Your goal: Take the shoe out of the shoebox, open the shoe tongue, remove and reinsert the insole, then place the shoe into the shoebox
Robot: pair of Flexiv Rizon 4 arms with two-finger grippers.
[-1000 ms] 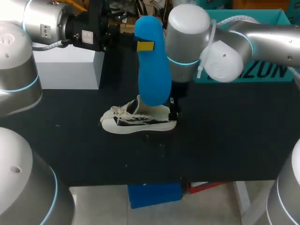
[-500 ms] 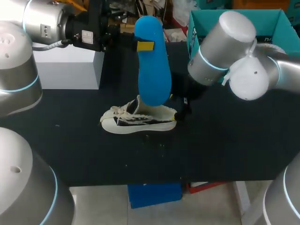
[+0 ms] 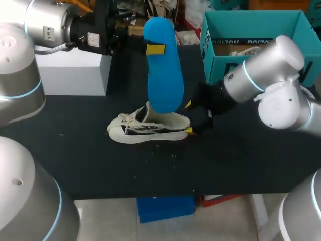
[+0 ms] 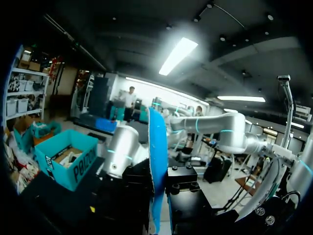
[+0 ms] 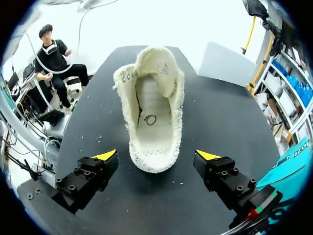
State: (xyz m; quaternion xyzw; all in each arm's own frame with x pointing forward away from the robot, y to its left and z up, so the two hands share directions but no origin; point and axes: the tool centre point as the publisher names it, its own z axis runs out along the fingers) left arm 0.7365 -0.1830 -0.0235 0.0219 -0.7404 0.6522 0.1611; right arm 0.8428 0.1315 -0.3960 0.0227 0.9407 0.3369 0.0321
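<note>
Left end effector: the left gripper is raised over the back of the table, its fingers pressed onto the two faces of a long blue foam insole. In the left wrist view the left gripper has the insole edge-on between its black finger blocks.
Right end effector: the right gripper sits low at the shoe's heel, fingers spread wide. In the right wrist view the right gripper holds nothing; each yellow tip stands clear of the heel, one to each side.
Insole: upright, with the rounded end uppermost. From the head view its lower end overlaps the shoe's opening; contact cannot be judged.
Shoe: a white low-top canvas sneaker with black side panel rests on its sole on the black table, heel toward the right gripper. In the right wrist view the sneaker gapes open, tongue pushed forward.
Shoebox: an open teal cardboard shoebox at the table's back right, well apart from the sneaker.
Other items: a white rectangular block at the back left.
Obstructions: the right arm crosses between the shoebox and the sneaker.
</note>
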